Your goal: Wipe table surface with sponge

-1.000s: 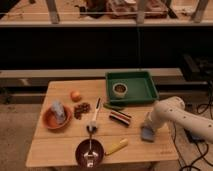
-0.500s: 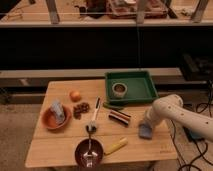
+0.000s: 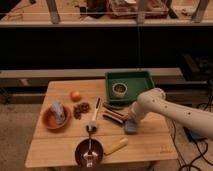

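Sliding left, that's the short version. Compared with a second ago, the sponge (image 3: 131, 127) has crept from nearer the right edge toward the middle of the table surface (image 3: 60, 150), and the white arm has swung across with it. So to my eye the wiping stroke is properly under way, not just a setup. It's only covered a short strip on the right-hand side so far, and most of the wood looks untouched.

The gripper (image 3: 133, 118) sits right on top of the sponge, front-right of centre, a bit in front of the green tray (image 3: 146, 76) with the tape roll (image 3: 120, 89) in it. It's pinched together on the sponge, which looks pressed flat against the planks.

Orientation-wise, the sponge lies flat, broad face down. Its long axis seems to run roughly front to back, tipped a little, with the near end pointing at the table's front edge. Part of it is hidden under the gripper though, so don't quote me.

Heads up: the dark striped bar (image 3: 114, 116) is just beside it on the left, and it's already getting pushed that way.
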`<state>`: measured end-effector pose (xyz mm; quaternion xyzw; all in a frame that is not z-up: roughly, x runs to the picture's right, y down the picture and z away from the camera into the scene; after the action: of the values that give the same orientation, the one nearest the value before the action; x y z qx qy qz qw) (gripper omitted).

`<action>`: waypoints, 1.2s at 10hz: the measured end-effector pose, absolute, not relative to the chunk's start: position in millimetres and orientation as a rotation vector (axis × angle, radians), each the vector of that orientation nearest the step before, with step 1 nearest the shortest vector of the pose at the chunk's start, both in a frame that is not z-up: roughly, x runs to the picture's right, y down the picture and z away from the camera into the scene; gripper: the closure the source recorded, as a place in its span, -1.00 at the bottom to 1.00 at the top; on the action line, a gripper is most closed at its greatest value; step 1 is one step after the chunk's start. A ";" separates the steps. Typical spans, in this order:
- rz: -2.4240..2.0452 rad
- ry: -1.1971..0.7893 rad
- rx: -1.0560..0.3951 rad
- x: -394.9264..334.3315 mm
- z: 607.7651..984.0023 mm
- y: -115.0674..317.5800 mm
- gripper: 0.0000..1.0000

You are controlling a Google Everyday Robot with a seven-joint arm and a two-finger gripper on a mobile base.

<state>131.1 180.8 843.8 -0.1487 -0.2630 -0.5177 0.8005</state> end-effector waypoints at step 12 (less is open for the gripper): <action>-1.136 -0.613 -0.385 137.7 821.0 231.6 1.00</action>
<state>137.7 231.6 821.0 -0.1781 -0.2836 -0.5262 0.7816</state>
